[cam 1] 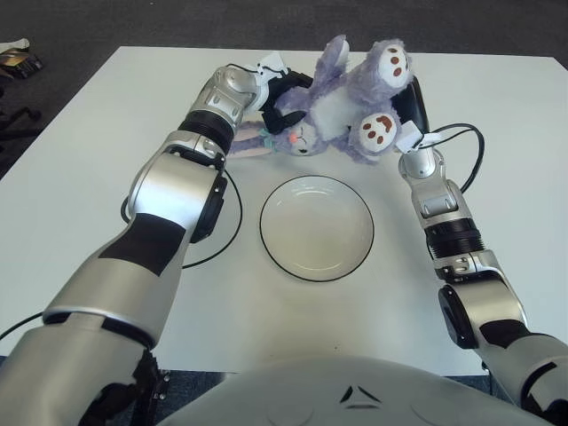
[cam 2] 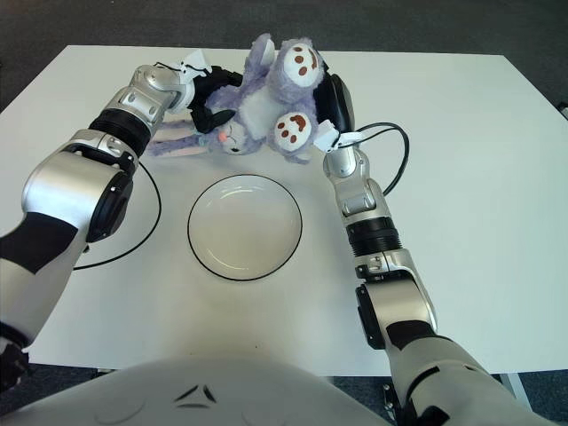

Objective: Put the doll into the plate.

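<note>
A purple and white plush doll [cam 1: 342, 98] is held sideways, feet with brown paw prints to the right, head with pink nose to the left, beyond the far rim of the plate. My left hand [cam 1: 282, 93] grips it at its left side and my right hand [cam 1: 410, 105] grips it at its right side, holding it between them above the table. The white plate with a dark rim [cam 1: 317, 227] lies empty on the table's middle, nearer to me than the doll. The doll's long ears trail toward the table at the left.
Over the white table [cam 1: 497, 160] a thin black cable curves [cam 1: 232, 222] left of the plate, partly under my left arm. Black cables run by both wrists. Dark floor surrounds the table, with some clutter at the far left [cam 1: 18, 60].
</note>
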Available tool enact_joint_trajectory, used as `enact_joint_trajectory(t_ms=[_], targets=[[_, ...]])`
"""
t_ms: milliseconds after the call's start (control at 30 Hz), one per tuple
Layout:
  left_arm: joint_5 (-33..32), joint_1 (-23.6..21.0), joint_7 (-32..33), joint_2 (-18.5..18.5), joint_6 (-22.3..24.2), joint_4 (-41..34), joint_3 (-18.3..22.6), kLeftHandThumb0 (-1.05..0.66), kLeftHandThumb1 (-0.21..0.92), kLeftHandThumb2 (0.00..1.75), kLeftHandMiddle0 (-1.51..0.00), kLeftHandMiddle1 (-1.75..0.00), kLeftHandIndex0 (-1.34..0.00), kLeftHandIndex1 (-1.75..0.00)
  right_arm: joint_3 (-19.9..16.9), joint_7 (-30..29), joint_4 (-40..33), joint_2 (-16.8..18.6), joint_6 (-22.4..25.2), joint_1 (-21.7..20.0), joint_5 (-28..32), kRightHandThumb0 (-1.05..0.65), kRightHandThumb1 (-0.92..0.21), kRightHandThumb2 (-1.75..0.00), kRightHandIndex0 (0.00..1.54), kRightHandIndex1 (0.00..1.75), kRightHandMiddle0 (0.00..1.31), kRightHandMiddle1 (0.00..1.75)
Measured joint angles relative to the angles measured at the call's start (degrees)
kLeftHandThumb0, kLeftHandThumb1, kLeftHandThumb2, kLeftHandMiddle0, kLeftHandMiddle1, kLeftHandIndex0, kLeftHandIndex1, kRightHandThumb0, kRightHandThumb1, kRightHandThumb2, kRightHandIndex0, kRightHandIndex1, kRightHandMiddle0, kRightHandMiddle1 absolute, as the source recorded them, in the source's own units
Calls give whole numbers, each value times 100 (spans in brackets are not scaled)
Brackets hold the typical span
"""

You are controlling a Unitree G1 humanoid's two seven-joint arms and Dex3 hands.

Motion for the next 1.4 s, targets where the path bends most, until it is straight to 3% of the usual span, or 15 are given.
enact_joint_trajectory(t_ms=[67, 233, 333, 367, 400, 433, 467, 600, 700, 767, 1000, 1400], targets=[[-58, 0, -126, 54, 8, 2, 78, -1, 13, 148, -66, -174, -68, -160, -47, 143, -70, 48, 194, 0, 166, 0, 2, -166, 90, 163, 63, 175], [-195, 0, -208, 200, 43, -24, 237, -1, 32, 128, -44, -175, -59, -165, -185, 600, -318, 160, 839, 6, 676, 0, 0, -164, 89, 162, 62, 175], [-230, 5, -62, 214, 32, -100, 335, -1, 59, 98, -27, -175, -38, -170, -346, 925, -503, 216, 1373, 12, 1127, 0, -1, -162, 89, 161, 61, 175], [-243, 8, 6, 217, 21, -127, 362, -1, 59, 98, -27, -175, -38, -170, -390, 993, -551, 235, 1523, 14, 1241, 0, -1, -162, 89, 161, 61, 175], [-262, 10, 73, 221, -1, -153, 385, -18, 69, 83, -15, -167, -33, -171, -427, 1050, -612, 251, 1687, 21, 1337, 0, -1, -162, 89, 161, 61, 175], [-273, 12, 106, 225, -18, -167, 396, -18, 69, 83, -15, -167, -33, -171, -452, 1072, -648, 263, 1773, 25, 1396, 0, -1, -162, 89, 161, 61, 175], [-287, 16, 150, 233, -52, -179, 422, -36, 66, 80, -11, -144, -17, -155, -490, 1093, -697, 282, 1887, 30, 1458, 0, -2, -162, 88, 161, 61, 175], [-362, 78, 456, 263, -301, -217, 544, -55, 71, 72, -8, -105, -4, -107, -603, 1128, -856, 333, 2325, 60, 1627, 0, -2, -162, 88, 162, 61, 175], [-412, 143, 762, 317, -579, -264, 633, -64, 81, 60, -7, -88, -1, -82, -662, 1186, -924, 332, 2623, 113, 1696, 0, -2, -162, 87, 164, 61, 175], [-422, 208, 996, 366, -863, -314, 687, -67, 86, 54, -6, -84, -1, -75, -677, 1253, -948, 335, 2825, 144, 1756, 0, -2, -162, 86, 164, 61, 175], [-392, 521, 1920, 393, -1856, -636, 717, -75, 92, 55, -2, -75, 0, -68, -795, 1347, -1059, 334, 3336, 173, 1922, 0, -3, -161, 85, 163, 62, 175], [-61, 957, 3976, 394, -2949, -1069, 666, -89, 92, 73, -5, -65, 0, -74, -915, 1343, -1323, 340, 3822, 172, 2058, 0, -3, -151, 96, 132, 67, 175]])
